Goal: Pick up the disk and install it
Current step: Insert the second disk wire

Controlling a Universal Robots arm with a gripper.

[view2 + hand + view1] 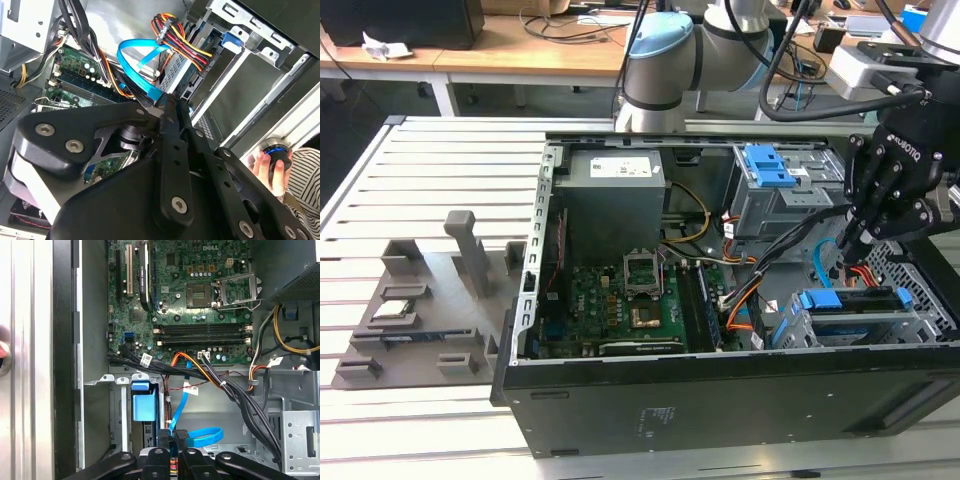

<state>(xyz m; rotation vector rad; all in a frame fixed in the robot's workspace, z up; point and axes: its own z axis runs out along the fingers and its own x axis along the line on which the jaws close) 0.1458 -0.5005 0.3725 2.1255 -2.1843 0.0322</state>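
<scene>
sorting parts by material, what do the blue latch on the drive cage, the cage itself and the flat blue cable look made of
The blue latch looks like moulded plastic: solid colour, matte, soft edges. The drive cage looks like bare sheet metal: grey, dull sheen, folded and punched. The flat blue cable seems a flexible plastic-jacketed ribbon, glossy and curling in a loop.

Lighting even and bright, apparently from overhead; the aluminium table [440, 170] shows mild glare. Case interior [620, 250] shaded. Near gripper linkage [165, 200] soft-focused in second wrist view.
</scene>
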